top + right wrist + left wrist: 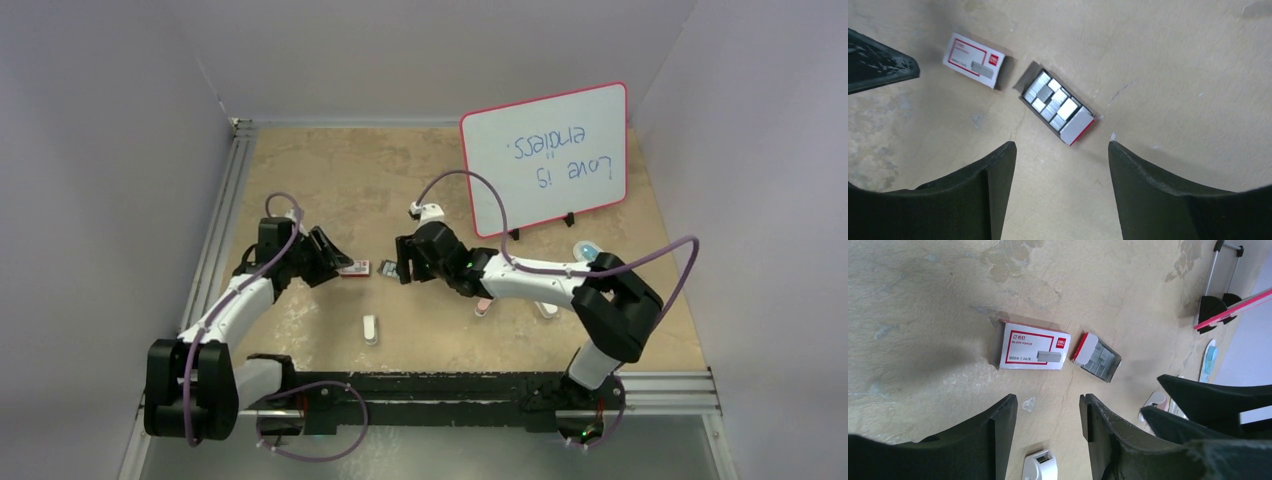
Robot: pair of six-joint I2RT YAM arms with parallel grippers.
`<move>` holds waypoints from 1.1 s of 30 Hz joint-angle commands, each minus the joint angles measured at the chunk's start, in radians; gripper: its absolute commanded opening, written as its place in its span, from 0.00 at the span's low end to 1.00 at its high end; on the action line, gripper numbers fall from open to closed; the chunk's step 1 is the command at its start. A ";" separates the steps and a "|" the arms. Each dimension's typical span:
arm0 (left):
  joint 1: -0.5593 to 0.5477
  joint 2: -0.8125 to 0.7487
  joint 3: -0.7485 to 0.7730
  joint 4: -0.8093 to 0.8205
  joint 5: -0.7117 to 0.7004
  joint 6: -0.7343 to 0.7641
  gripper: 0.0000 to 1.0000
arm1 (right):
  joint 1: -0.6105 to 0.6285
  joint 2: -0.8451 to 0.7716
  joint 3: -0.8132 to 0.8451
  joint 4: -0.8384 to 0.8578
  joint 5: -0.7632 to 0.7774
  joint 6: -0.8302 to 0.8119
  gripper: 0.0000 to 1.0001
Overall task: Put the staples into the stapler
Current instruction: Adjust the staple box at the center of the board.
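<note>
The staples (pixel 1052 99) lie as silvery strips in a small grey tray with a red end, pulled out of its box. The tray also shows in the top view (pixel 388 268) and the left wrist view (pixel 1100 360). The white and red box sleeve (pixel 1033 346) lies just left of it, also in the right wrist view (pixel 973 61). My left gripper (pixel 1048 407) is open and empty, just short of the sleeve. My right gripper (pixel 1060 147) is open and empty, hovering just short of the tray's red end. A pinkish mini stapler (pixel 484 305) lies under the right arm.
A small white slotted piece (pixel 371 329) lies on the table near the left gripper (pixel 1040 466). A pink-framed whiteboard (pixel 545 158) stands at the back right on black feet. A blue and white item (pixel 586 250) lies near it. Walls close in both sides.
</note>
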 commanded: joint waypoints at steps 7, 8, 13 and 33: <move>-0.012 -0.001 0.008 -0.016 0.006 0.024 0.50 | 0.092 0.133 0.085 -0.065 0.196 0.106 0.61; -0.013 -0.014 0.012 -0.037 -0.023 0.024 0.50 | 0.108 0.138 0.089 -0.067 0.244 0.120 0.60; -0.020 -0.099 -0.024 -0.026 -0.060 0.009 0.61 | 0.125 0.195 0.121 -0.117 0.327 0.186 0.53; -0.022 -0.070 0.015 -0.046 -0.062 0.012 0.66 | 0.015 0.333 0.213 -0.025 0.211 -0.074 0.40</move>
